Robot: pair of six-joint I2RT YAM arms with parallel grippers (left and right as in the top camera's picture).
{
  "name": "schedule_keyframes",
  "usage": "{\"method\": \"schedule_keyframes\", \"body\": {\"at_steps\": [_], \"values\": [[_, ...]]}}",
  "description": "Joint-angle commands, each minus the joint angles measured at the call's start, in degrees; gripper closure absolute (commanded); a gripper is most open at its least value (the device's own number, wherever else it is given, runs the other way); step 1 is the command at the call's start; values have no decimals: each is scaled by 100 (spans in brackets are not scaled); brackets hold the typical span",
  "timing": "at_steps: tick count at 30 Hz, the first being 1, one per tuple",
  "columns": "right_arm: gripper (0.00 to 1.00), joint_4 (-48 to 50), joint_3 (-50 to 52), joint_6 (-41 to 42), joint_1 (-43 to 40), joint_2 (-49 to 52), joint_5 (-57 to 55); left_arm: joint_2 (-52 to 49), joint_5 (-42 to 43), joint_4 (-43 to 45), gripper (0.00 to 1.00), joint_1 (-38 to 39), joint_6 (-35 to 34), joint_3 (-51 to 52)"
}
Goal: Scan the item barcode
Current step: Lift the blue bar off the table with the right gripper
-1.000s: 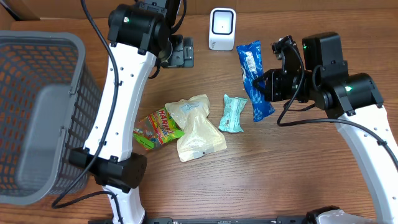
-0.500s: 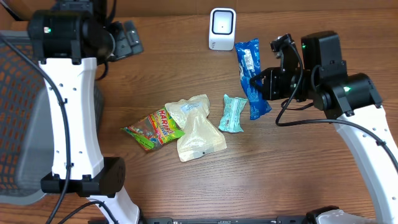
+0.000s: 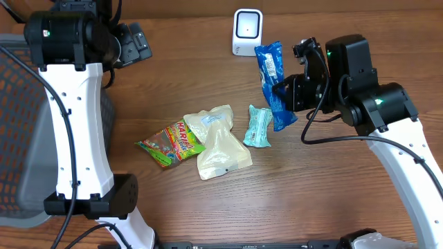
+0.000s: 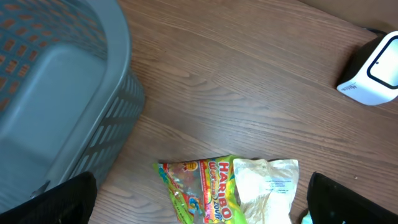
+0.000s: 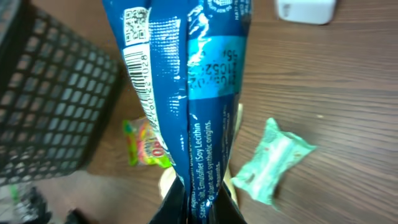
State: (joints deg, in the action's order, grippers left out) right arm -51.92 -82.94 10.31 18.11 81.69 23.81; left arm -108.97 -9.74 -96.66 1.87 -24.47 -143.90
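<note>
Four snack packets are in view: one blue packet (image 3: 270,66), one mint-green packet (image 3: 259,126), one pale cream pouch (image 3: 218,142) and one Haribo bag (image 3: 169,143). There is one white scanner (image 3: 246,32) and one grey basket (image 3: 15,83). Two robot arms stand at the single wooden tabletop (image 3: 208,207): one left arm (image 3: 76,124) and one right arm (image 3: 379,104).

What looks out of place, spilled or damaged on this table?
Nothing stands out. The blue packet hangs in the right pincer, wrinkled but whole. The Haribo bag, white pouch and green packet lie intact on the wood, and nothing has spilled.
</note>
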Motion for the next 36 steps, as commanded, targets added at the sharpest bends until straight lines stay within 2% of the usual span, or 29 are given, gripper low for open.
{"method": "schedule_keyframes", "body": {"at_steps": [1, 7, 13, 21, 22, 23, 25, 28, 29, 33, 36], "values": [[96, 70, 15, -7, 33, -79, -957, 66, -116, 0, 0, 0, -85, -63], [96, 122, 461, -2, 151, 481, -2100, 66, -118, 0, 0, 0, -85, -63], [96, 275, 498, 175, 514, 1331, -3252, 66, -116, 2, 0, 2, -85, -63], [95, 310, 498, 632, 538, 2275, -4369, 66, -118, 0, 0, 2, -85, -63], [87, 313, 494, 625, 538, 2273, -4378, 66, -116, 0, 0, 2, -85, -63], [73, 295, 476, 627, 535, 2260, -4371, 66, -116, 0, 0, 2, -85, -63], [30, 149, 356, 627, 533, 2247, -4365, 66, -116, 0, 0, 2, -85, -63], [16, -118, 173, 540, 328, 2247, -4146, 66, -116, 2, 0, 2, -85, -63], [8, -116, 153, 210, 28, 2247, -3637, 66, -118, 0, 0, 2, -85, -63], [6, -42, 155, -389, -828, 2249, -2190, 66, -116, 0, 0, 2, -85, -63], [6, 68, 155, -911, -1665, 2299, -632, 66, -116, 0, 0, 2, -85, -63]]}}
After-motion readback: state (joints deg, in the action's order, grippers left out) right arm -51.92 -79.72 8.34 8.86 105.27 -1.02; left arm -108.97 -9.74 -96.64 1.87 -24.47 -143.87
